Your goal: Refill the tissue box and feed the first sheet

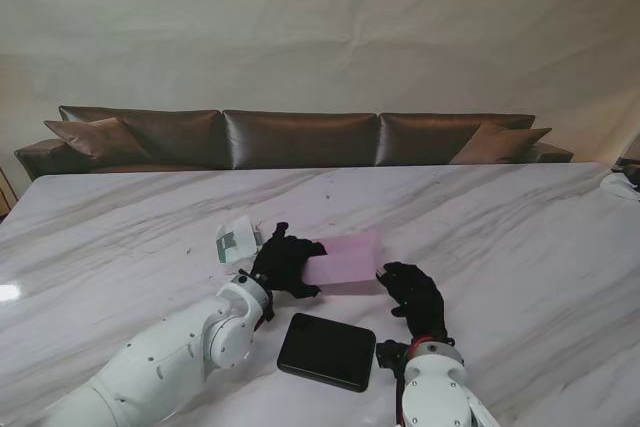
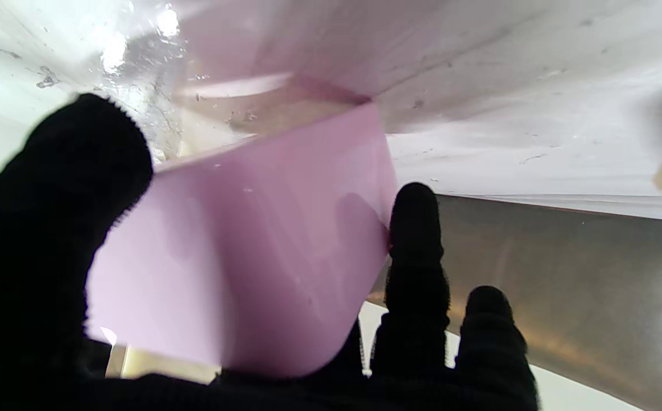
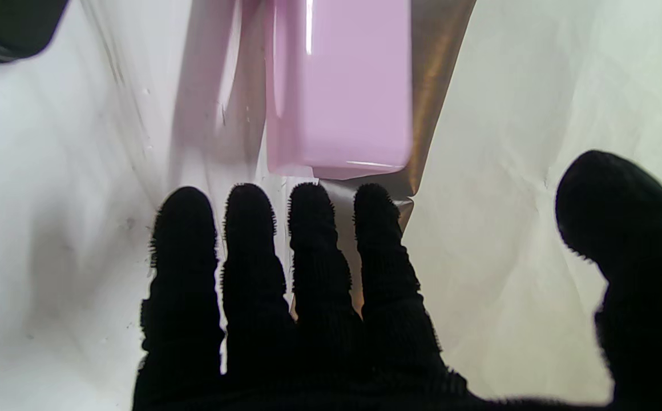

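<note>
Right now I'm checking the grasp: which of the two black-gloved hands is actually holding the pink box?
The left hand: its fingers wrap the pink box at its left end. The right hand is open, fingers spread just short of the box's other end.

The tissue box [image 1: 343, 258] looks like smooth pink plastic with a soft gloss. It lies on a polished, veined marble-look table [image 1: 500, 237]. Just beside the box, both hands [image 1: 283, 260] [image 1: 413, 294] wear matt, fuzzy black knit. Near the box, the black lid [image 1: 327, 351] looks smooth and semi-matt.
</note>
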